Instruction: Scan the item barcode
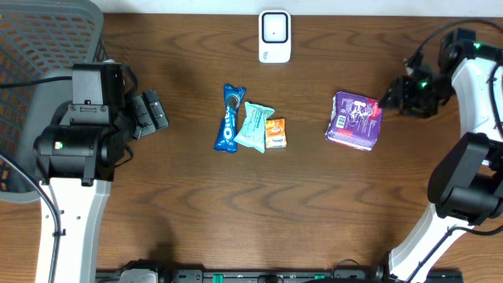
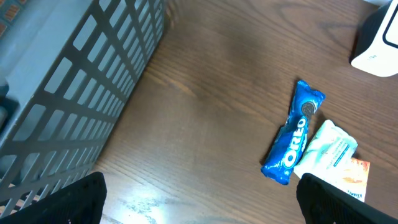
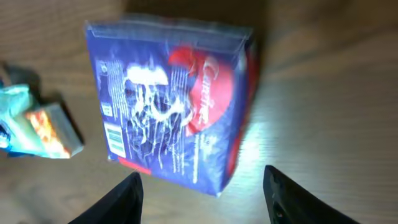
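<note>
A: Where is the purple box [image 1: 354,119]?
B: Flat on the table [image 1: 314,204], just beside the right tool [image 3: 202,173]; its jaws stand apart, empty.
A: Handling?
B: Likely light, stiff, film-slick; pinch its 2 long sides. Left tool [image 2: 202,180] gapes, empty.

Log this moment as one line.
left gripper: open, beside basket | right gripper: open at purple box | purple box: on table, away from scanner

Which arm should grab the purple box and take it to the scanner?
Right. The right hand is open just beside the purple box, which fills its wrist view. The left hand, also open, sits far off by the gray basket, nearer the Oreo pack.
</note>
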`<state>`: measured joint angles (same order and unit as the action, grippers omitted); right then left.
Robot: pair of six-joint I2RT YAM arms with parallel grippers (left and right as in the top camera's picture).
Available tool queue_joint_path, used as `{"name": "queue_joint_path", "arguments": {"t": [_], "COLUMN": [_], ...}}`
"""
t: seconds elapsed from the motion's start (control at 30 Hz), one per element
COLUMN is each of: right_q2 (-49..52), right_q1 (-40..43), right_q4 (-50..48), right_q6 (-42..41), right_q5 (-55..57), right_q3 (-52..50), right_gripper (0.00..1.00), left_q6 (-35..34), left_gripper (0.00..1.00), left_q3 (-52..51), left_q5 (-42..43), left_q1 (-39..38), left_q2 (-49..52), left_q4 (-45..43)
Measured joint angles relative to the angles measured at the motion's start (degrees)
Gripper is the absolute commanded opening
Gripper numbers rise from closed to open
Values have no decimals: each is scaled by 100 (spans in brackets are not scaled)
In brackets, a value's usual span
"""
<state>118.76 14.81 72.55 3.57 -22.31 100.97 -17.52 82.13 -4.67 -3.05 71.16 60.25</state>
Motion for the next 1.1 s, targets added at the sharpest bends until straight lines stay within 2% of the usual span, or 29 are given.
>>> {"name": "queue_joint_path", "arguments": {"t": [0.13, 0.27, 0.33, 0.4, 0.47, 0.63, 0.77, 0.83, 0.93, 1.0, 1.03, 1.07, 1.1], "right_q2": [0, 0, -2, -24, -55, -70, -39, -37, -35, -35, -37, -35, -35], "right_q1": [-7, -7, -4, -4, -4, 17, 57, 79, 79, 76, 76, 76, 76], "right_q4": [-494, -1318, -1707, -2041, -2243, -2247, -1740, -1534, -1250, -1167, -1141, -1099, -1047], "right_q6": [-129, -291, -354, -380, -411, -466, -393, -323, -188, -74, -35, 2, 39], "right_q5": [-221, -330, -490, -667, -763, -774, -461, -264, 114, 278, 319, 372, 404], "right_q3": [-822, -1602, -1891, -2046, -2109, -2026, -1482, -1137, -595, -356, -297, -251, -236], "right_gripper": [60, 57, 47, 27, 17, 12, 12, 5, 1, 2, 15, 35, 39], "left_q6": [0, 0, 0, 0, 0, 0, 0, 0, 0, 0, 0, 0, 0], "left_gripper": [98, 98, 98, 98, 98, 98, 98, 98, 98, 98, 98, 98, 98], "left_q3": [0, 0, 0, 0, 0, 0, 0, 0, 0, 0, 0, 0, 0], "left_q5": [-2, 0, -2, 0, 0, 0, 0, -2, 0, -2, -2, 0, 0], "left_q1": [0, 0, 0, 0, 0, 0, 0, 0, 0, 0, 0, 0, 0], "left_q2": [0, 0, 0, 0, 0, 0, 0, 0, 0, 0, 0, 0, 0], "left_q4": [-2, -2, -2, -2, -2, -2, -2, -2, -2, -2, -2, -2, -2]}}
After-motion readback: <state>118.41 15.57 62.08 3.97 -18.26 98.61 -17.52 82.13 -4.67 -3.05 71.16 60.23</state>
